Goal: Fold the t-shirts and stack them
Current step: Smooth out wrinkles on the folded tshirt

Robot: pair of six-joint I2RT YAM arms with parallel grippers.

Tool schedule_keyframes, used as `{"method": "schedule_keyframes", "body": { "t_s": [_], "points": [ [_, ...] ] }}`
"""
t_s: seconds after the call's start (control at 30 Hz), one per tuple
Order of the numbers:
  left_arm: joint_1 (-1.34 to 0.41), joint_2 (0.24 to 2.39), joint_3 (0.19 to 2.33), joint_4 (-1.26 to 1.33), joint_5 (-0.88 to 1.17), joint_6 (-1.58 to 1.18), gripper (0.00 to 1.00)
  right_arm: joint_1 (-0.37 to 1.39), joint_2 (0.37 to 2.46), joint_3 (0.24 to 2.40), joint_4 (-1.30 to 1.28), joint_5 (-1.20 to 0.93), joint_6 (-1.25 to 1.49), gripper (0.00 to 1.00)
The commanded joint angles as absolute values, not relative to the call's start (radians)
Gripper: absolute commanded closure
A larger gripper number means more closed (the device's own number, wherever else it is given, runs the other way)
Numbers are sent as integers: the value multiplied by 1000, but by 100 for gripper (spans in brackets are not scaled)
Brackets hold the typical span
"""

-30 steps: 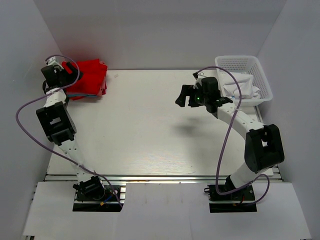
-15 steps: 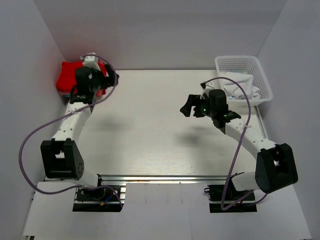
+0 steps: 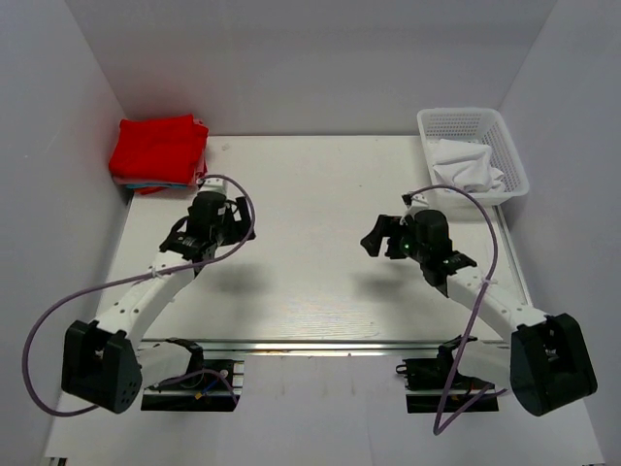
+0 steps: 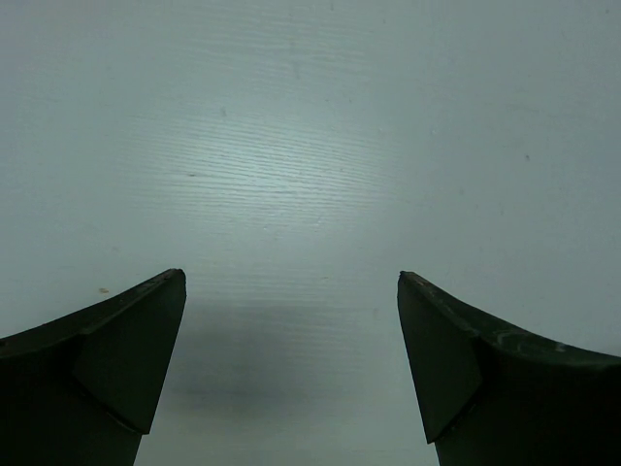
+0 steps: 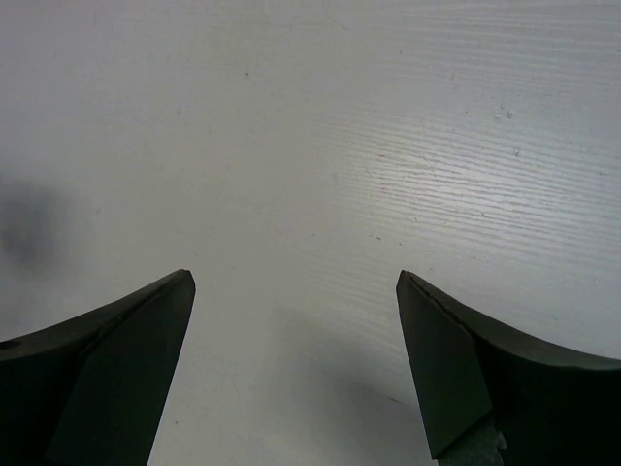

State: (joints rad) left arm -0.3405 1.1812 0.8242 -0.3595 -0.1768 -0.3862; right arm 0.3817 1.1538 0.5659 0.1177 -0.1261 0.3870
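Nearest, we see the left jaws and right jaws spread apart, holding nothing, above the counter point(image 3: 310, 184). Beyond, the t-shirts point(image 3: 155, 148) lie stacked far-left, red uppermost. Far-right, a white basket point(image 3: 466, 121) holds white cloth point(image 3: 466, 165).

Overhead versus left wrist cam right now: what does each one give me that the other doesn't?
Only the overhead view shows the red-topped stack of t-shirts in the far-left corner, the white basket at far right with white cloth in it, and the right gripper, open and holding nothing. Only the left wrist view shows, close up, that nothing lies between the wide-apart fingers of the left gripper. Both show the left gripper open over bare white table.
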Motion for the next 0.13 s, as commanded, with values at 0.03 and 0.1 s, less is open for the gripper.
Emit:
{"method": "schedule_keyframes", "body": {
  "t_s": [0.03, 0.1],
  "points": [
    [-362, 1068, 815, -397, -313, -391, 0, 382, 1106, 545, 247, -104, 396, 10],
    [-362, 1036, 772, -362, -270, -355, 0, 382, 1094, 546, 252, -104, 388, 10]
  ]
}}
